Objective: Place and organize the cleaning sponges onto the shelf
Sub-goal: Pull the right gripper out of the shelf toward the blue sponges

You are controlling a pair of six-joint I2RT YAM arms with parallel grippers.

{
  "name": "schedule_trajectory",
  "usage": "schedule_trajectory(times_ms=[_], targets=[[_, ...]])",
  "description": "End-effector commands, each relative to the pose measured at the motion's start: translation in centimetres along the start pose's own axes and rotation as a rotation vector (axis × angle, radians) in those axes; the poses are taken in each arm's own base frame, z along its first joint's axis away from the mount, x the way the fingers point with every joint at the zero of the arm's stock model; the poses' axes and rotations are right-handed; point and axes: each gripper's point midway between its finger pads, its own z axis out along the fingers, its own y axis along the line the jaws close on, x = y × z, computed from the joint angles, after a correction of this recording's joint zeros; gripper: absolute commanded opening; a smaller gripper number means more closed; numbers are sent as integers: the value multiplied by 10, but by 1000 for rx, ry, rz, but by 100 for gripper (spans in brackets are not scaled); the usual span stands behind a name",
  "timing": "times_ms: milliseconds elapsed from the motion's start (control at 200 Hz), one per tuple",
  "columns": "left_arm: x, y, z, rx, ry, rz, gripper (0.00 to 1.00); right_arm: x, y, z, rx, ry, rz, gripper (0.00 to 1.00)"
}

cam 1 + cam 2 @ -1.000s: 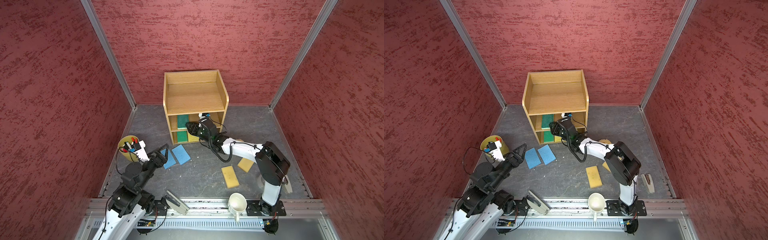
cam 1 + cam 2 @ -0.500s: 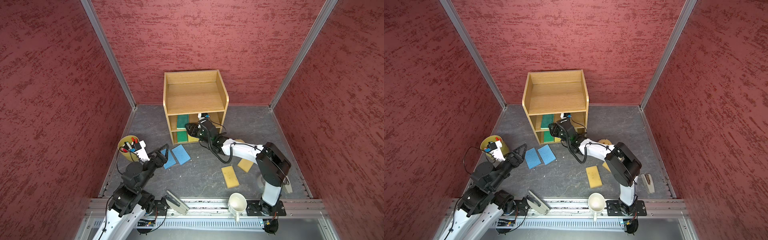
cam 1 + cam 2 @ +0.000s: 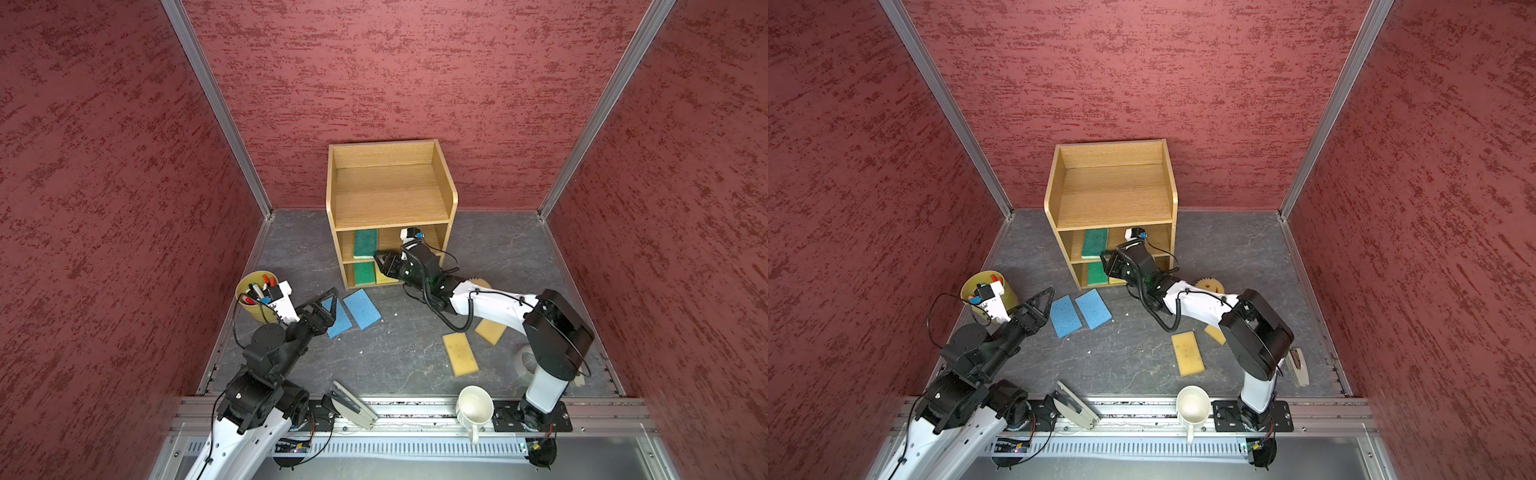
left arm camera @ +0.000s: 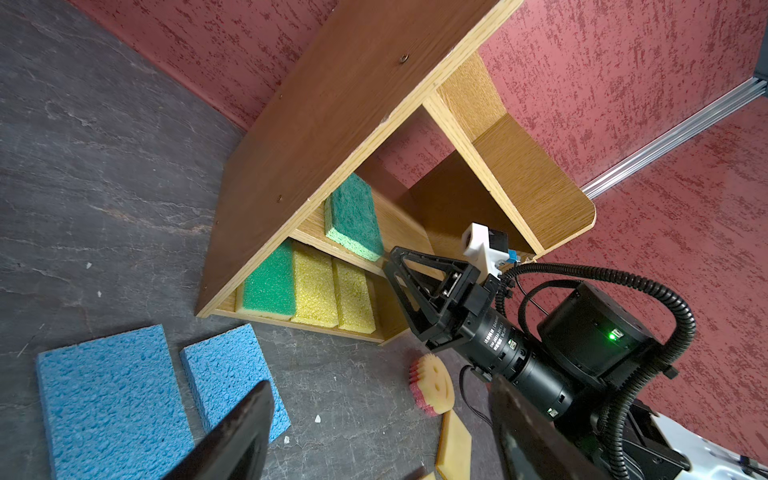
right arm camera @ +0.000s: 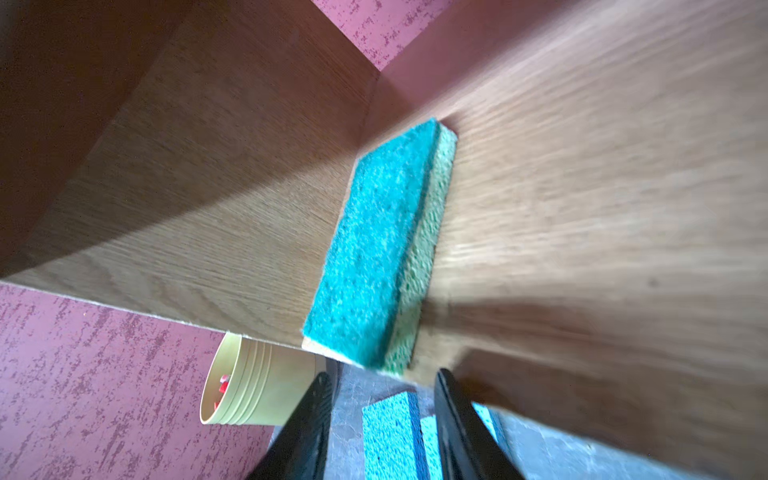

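The wooden shelf point(image 3: 390, 195) stands at the back. One green sponge point(image 3: 365, 244) lies on its middle tier. The bottom tier holds a green sponge point(image 4: 270, 282) and two yellow sponges point(image 4: 313, 286). My right gripper point(image 3: 383, 259) is at the front edge of the middle tier. It is open and empty, and the green sponge point(image 5: 382, 241) lies just past its fingertips point(image 5: 322, 380). On the floor lie two blue sponges point(image 3: 361, 308), two tan sponges point(image 3: 460, 354) and the round smiley sponge point(image 4: 432, 386). My left gripper point(image 3: 328, 297) hangs open and empty beside the blue sponges.
A yellow pen cup point(image 3: 255, 301) stands at the left wall behind my left arm. A white mug point(image 3: 473, 405) and a grey stapler-like tool point(image 3: 353, 405) sit on the front rail. My right arm stretches low over the smiley and one tan sponge.
My right gripper's jaws have spread a little at the middle tier's edge, with the green sponge lying on the board. The left arm has not moved.
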Motion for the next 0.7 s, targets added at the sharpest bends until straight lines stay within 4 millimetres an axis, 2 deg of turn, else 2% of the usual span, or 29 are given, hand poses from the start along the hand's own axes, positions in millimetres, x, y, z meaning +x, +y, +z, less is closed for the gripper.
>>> schedule_trajectory(times_ms=[0, 150, 210, 296, 371, 466, 696], targets=[[-4, -3, -3, 2, -12, 22, 81, 16, -6, -17, 36, 63, -39, 43], [-12, 1, -12, -32, -42, 47, 81, 49, 5, -45, 25, 155, -229, 42], [-14, 5, -15, -53, -51, 48, 81, 70, 10, -52, 12, 211, -339, 42], [-14, 13, -19, -87, -57, 46, 81, 105, 4, -56, 16, 295, -468, 43], [-14, 18, -24, -109, -64, 41, 81, 132, -9, -53, 15, 364, -510, 46], [-13, 28, -30, -146, -77, 25, 82, 151, -25, -44, 15, 399, -521, 50], [-8, 37, -34, -170, -75, 12, 82, 165, -54, -17, 75, 386, -535, 55]])
